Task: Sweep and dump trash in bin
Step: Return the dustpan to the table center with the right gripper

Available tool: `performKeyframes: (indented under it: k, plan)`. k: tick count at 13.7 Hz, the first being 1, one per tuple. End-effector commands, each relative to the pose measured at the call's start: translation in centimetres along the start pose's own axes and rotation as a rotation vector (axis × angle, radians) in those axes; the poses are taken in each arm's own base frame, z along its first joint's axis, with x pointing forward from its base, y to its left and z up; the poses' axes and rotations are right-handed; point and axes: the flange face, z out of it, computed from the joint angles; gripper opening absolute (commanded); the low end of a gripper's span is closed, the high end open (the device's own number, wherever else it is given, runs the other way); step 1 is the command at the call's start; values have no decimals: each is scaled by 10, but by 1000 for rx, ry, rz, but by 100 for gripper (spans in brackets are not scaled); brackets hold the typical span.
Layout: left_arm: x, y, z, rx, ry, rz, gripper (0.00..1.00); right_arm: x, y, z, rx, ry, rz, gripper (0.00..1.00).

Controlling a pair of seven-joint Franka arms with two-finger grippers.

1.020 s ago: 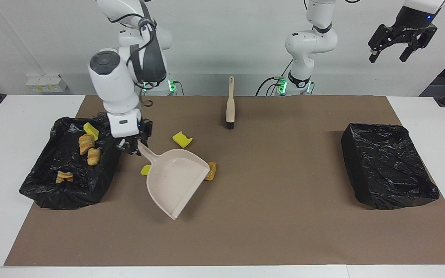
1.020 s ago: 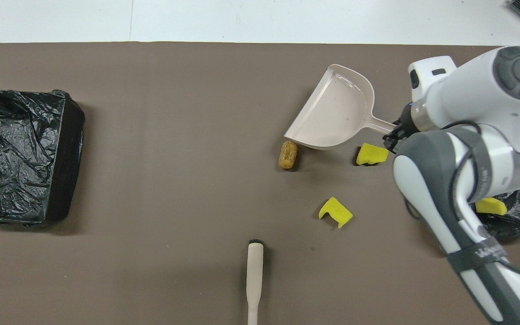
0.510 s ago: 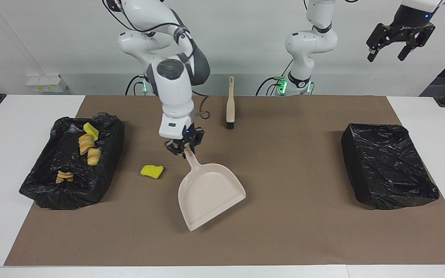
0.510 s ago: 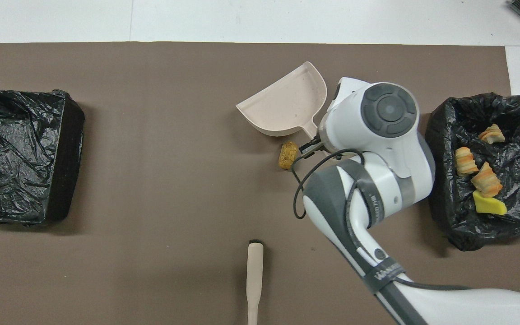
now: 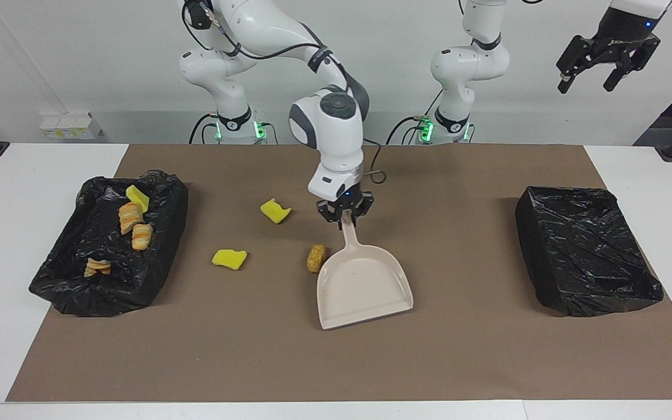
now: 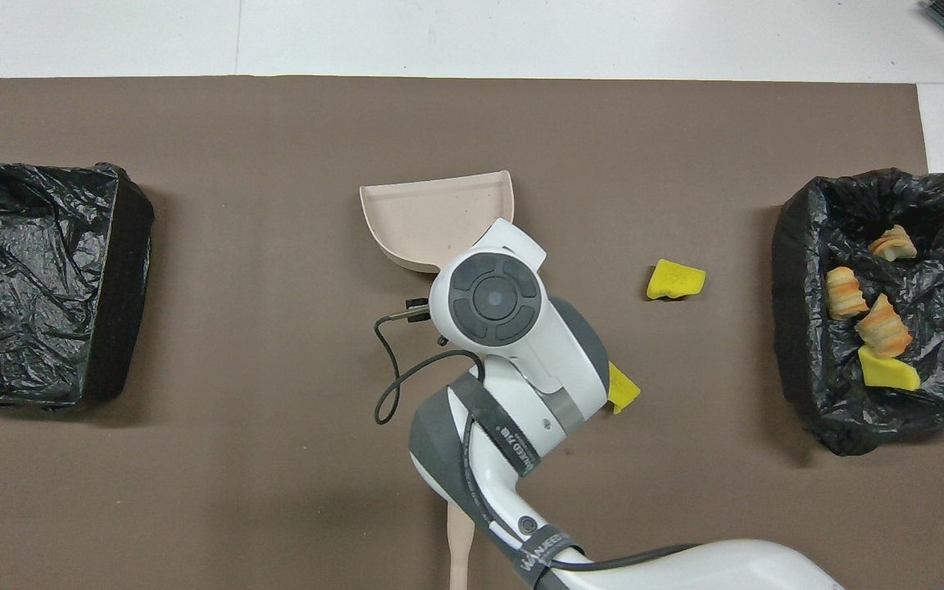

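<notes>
Near the robots, hidden in the facing view by the right arm: beige brush handle (image 6: 460, 541), seen only from overhead, at the near edge of the brown mat (image 5: 464, 350). Half-covered from overhead by the same arm: yellow notched sponge chunk (image 5: 275, 210), plain in the facing view. Entirely masked from overhead: golden-brown pastry lump (image 5: 315, 258), shown by the facing view just beside the beige dustpan (image 5: 364, 284), toward the right arm's end. Farther out, well apart from the pan: second yellow sponge chunk (image 5: 229, 257).

White counter (image 5: 32, 192) under the mat; pale wall at the robots' end, with a small white box on its ledge. At the right arm's end, black-lined bin (image 5: 108, 251) holding three ridged pastry lumps (image 5: 130, 217) and a yellow sponge piece (image 5: 137, 197). At the left arm's end, second black-lined bin (image 5: 587, 256), showing only its liner.

Right gripper (image 5: 346, 217) clenched on the dustpan's handle, over the middle of the mat, pan mouth pointing away from the robots. Left gripper (image 5: 594, 73) waiting high off the left arm's end of the counter, fingers spread, grasping nothing.
</notes>
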Motion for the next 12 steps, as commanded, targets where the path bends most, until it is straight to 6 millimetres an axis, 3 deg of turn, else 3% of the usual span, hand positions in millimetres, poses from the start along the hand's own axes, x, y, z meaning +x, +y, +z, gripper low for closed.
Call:
performKeyframes:
  k: [1, 2, 3, 4, 7, 12]
  plan:
    - [-8, -2, 0, 12, -7, -15, 100, -2, 3, 19, 1, -20, 128, 0]
    - [-8, -2, 0, 12, -7, -15, 100, -5, 2, 22, -3, -34, 167, 7]
    - [-8, -2, 0, 12, -7, -15, 100, -5, 4, 23, -10, -44, 194, 48]
    - [-8, -2, 1, 12, -8, -15, 100, -9, 4, 22, -27, -64, 178, 99]
    - [-9, -2, 0, 12, -8, -15, 100, -18, 6, 18, -81, -147, 108, 100]
    - [-8, -2, 0, 12, -7, -15, 100, -54, -12, -27, -38, -243, 98, 100]
